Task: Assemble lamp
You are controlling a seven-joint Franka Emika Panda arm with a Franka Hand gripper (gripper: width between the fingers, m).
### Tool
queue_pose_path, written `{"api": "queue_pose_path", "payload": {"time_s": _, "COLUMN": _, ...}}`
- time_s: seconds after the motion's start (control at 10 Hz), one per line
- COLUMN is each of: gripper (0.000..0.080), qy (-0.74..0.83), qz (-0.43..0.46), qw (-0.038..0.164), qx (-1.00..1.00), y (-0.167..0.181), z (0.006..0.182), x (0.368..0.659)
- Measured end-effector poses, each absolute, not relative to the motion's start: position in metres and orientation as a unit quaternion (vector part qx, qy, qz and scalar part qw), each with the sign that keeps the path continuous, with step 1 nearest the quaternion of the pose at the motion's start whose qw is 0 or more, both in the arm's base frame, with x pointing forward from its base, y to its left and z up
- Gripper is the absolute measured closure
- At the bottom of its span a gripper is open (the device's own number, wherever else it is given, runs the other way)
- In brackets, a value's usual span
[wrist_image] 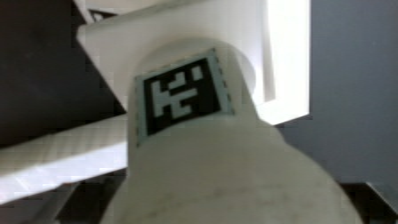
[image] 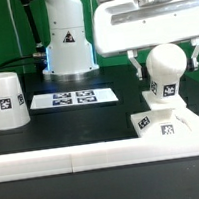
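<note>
Bulb on base, pincer around it.
Pincer spread, fingers flanking the upright bulb on the base; shade stands well apart on the tabletop.

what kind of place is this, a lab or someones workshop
Most likely a robotics lab bench: a green backdrop, a black table with the marker board fixed on it, and tagged white lamp parts, with the hand around the bulb.

A: Exterior view is evenly bright; the shade and other white plastic stand out sharply against the dark tabletop.

B: Wrist view is dimmer, the bulb close, soft and blurred.
</note>
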State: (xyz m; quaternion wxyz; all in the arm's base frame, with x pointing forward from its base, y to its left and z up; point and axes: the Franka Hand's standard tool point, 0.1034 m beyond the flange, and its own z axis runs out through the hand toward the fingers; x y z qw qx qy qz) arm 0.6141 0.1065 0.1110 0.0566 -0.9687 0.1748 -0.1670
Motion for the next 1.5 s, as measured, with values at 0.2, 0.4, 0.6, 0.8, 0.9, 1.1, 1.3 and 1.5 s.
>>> {"api": "queue_pose_path", "payload": {"time_s": 0.2, "gripper": 0.022, "qy": 0.255, "qz": -0.157, "qw": 0.077, "qx": -0.951, "y": 0.111, "z": 0.11, "x": 0.612}}
{"api": "queue_pose_path", "payload": {"time_s": 0.4, "gripper": 0.022, "qy": 0.338, "qz": -0.142, "qw": 0.095, "qx": -0.925, "y": 0.113, "z": 0.108, "x": 0.609}}
{"api": "queue_pose_path", "payload": {"time_s": 0.6, "gripper": 0.022, "qy": 0.389, "qz": -0.135, "qw": 0.107, "qx": -0.905, "y": 0.112, "z": 0.108, "x": 0.609}}
{"api": "queue_pose_path", "payload": {"time_s": 0.8, "gripper": 0.0112, "qy": 0.409, "qz": -0.131, "qw": 0.112, "qx": -0.896, "y": 0.113, "z": 0.107, "x": 0.608}}
{"api": "queue_pose_path", "payload": {"time_s": 0.9, "gripper": 0.0112, "qy": 0.393, "qz": -0.134, "qw": 0.11, "qx": -0.903, "y": 0.112, "z": 0.108, "x": 0.609}}
{"api": "queue_pose_path", "payload": {"time_s": 1.1, "gripper": 0.0102, "qy": 0.303, "qz": -0.156, "qw": 0.098, "qx": -0.935, "y": 0.109, "z": 0.113, "x": 0.613}}
{"api": "queue_pose_path", "payload": {"time_s": 1.3, "gripper": 0.0101, "qy": 0.239, "qz": -0.165, "qw": 0.092, "qx": -0.952, "y": 0.114, "z": 0.123, "x": 0.61}}
{"api": "queue_pose_path", "payload": {"time_s": 1.5, "gripper": 0.0101, "qy": 0.221, "qz": -0.164, "qw": 0.09, "qx": -0.957, "y": 0.112, "z": 0.133, "x": 0.594}}
